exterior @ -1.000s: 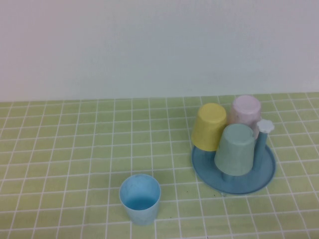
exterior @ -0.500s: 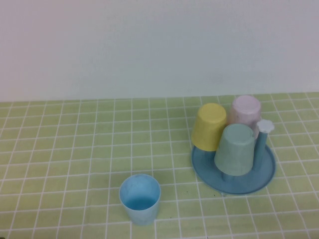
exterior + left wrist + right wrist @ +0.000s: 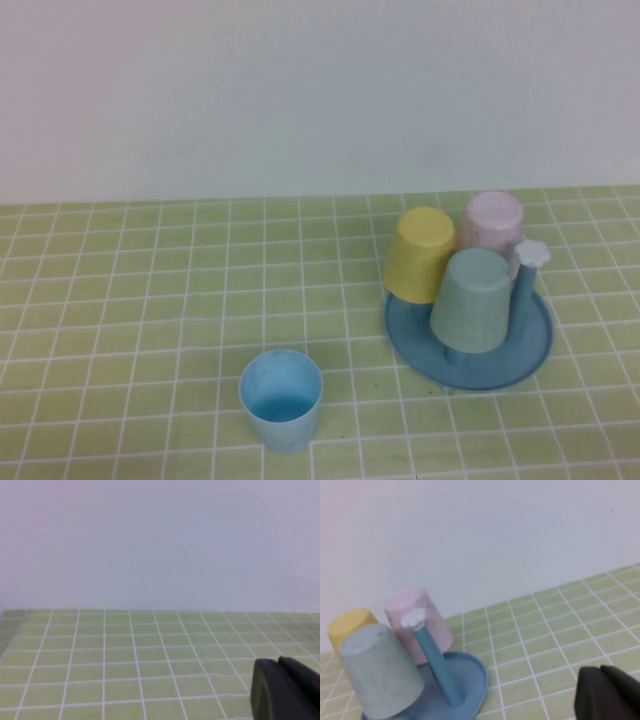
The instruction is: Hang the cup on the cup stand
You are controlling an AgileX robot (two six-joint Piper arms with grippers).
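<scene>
The light sky-blue cup (image 3: 281,400) stands upright and open-mouthed on the green tiled table at the front, left of the cup stand. The blue cup stand (image 3: 520,362) sits at the right, and its bare peg with the white flower knob (image 3: 532,253) is on its right side. The stand also shows in the right wrist view (image 3: 470,680), with the knob (image 3: 413,618) free. My left gripper (image 3: 279,662) is shut and empty over bare tiles. My right gripper (image 3: 600,669) is shut and empty, off to the side of the stand. Neither gripper shows in the high view.
Three upturned cups hang on the stand: a yellow cup (image 3: 421,254), a pink cup (image 3: 491,222) and a grey-green cup (image 3: 471,300). A plain white wall closes the far edge of the table. Open tiles lie between the blue cup and the stand.
</scene>
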